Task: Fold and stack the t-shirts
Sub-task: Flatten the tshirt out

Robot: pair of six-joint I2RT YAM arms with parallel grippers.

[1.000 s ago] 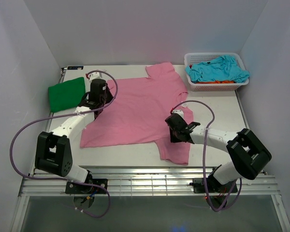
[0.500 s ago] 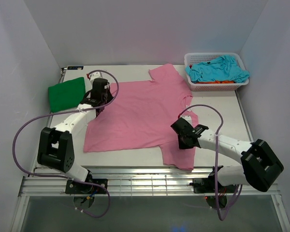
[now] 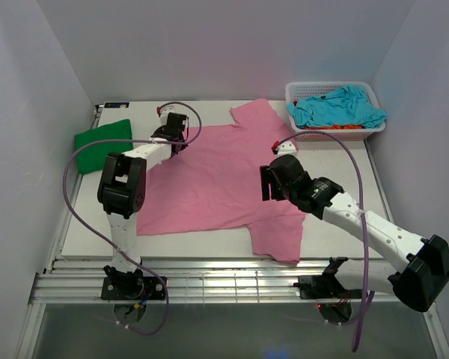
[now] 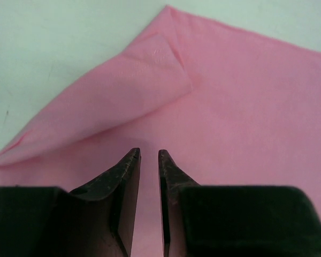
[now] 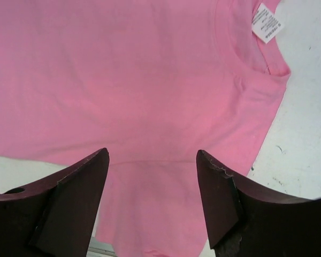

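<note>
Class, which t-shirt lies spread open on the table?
The pink t-shirt; the green t-shirt sits folded at the left, and the turquoise t-shirt is bunched in the basket.

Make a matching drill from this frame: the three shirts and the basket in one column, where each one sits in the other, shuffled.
Things:
1. pink shirt
2. green shirt
3. turquoise shirt
4. basket

Places:
A. far right corner of the table
B. folded near the table's left edge
C. spread out across the middle of the table
D. heaped inside the basket

Pairs: 1-C, 2-B, 3-D, 4-A
</note>
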